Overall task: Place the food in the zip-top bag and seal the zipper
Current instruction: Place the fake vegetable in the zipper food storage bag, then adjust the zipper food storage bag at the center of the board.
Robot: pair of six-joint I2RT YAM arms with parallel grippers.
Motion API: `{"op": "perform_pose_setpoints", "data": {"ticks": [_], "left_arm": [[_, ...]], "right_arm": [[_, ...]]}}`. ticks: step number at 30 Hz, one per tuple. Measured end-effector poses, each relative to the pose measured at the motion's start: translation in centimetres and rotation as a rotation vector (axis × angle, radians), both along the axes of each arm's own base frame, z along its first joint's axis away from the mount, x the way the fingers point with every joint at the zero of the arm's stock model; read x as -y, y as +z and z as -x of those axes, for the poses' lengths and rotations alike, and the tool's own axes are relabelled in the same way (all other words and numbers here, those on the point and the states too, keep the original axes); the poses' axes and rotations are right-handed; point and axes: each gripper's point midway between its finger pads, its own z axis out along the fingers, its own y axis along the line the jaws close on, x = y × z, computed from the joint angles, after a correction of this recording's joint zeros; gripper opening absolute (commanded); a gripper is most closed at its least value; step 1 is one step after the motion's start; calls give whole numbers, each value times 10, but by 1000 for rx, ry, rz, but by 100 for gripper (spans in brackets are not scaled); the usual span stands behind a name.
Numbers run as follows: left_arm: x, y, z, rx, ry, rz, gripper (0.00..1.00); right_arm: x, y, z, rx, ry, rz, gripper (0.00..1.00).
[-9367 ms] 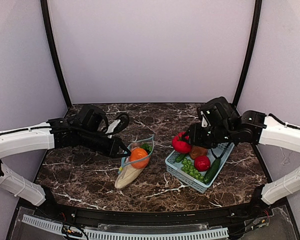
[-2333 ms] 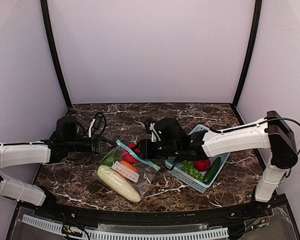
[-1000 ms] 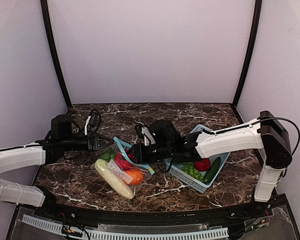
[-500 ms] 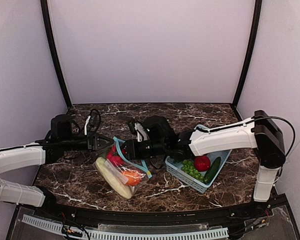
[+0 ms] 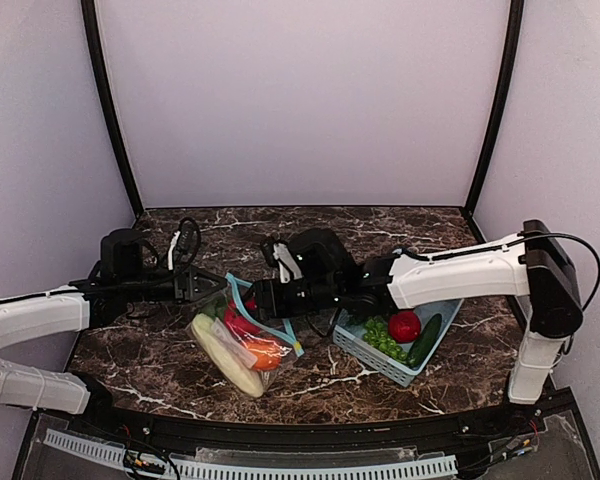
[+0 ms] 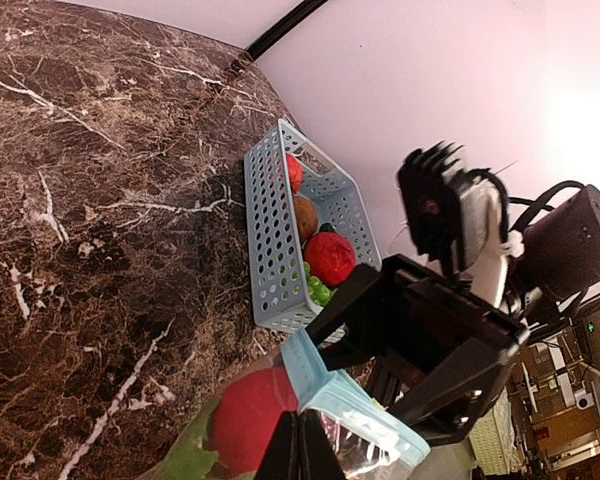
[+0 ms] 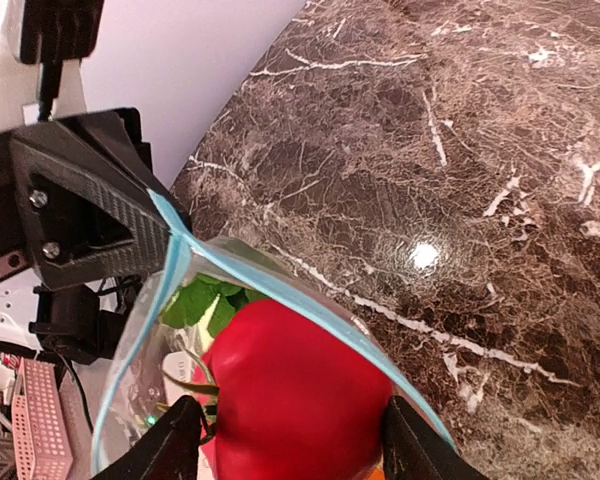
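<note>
Zip-top bag (image 5: 242, 345) lies left of centre on the marble table (image 5: 150, 355), its mouth turned toward the far side and a cream-white squash (image 5: 220, 357) and an orange (image 5: 266, 352) already inside. The left gripper (image 5: 206, 287) is pinched tight on the left end of the zipper (image 6: 345, 408), lifting the mouth so it gapes. The right gripper (image 5: 258, 298) reaches in from the right, its fingers (image 7: 170, 448) close on either side of a red piece (image 7: 295, 385) sitting in the opening. Whether they press on it or stand clear of it cannot be told. This looks like the loading step, with the seal not yet begun. To the right, the blue basket (image 5: 365, 362) holds another red round piece (image 5: 404, 325) and green pieces (image 5: 378, 335). The next move probably calls for spreading the fingers fully, drawing back without snagging the strip, then fetching from the basket.
</note>
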Motion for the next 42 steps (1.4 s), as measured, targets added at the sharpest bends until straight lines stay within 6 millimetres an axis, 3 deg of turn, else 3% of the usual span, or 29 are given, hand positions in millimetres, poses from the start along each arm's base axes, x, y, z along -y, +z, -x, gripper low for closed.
{"op": "perform_pose_setpoints", "data": {"ticks": [7, 10, 14, 20, 27, 31, 37, 42], "left_arm": [[0, 0, 0, 1, 0, 0, 1], [0, 0, 0, 1, 0, 0, 1], [0, 1, 0, 3, -1, 2, 1], [0, 2, 0, 6, -1, 3, 1], [0, 3, 0, 10, 0, 5, 1], [0, 4, 1, 15, 0, 7, 1], [-1, 4, 1, 15, 4, 5, 1], [-6, 7, 1, 33, 32, -8, 1]], "right_arm": [[19, 52, 3, 81, -9, -43, 77], [32, 59, 5, 99, -27, -38, 78], [52, 44, 5, 86, -74, 24, 75], [76, 1, 9, -2, -133, 147, 63], [76, -22, 13, -49, -137, 195, 50], [73, -35, 15, -67, -121, 222, 32], [59, -30, 21, -84, -61, 200, 0], [59, -18, 25, -80, -39, 185, 0]]}}
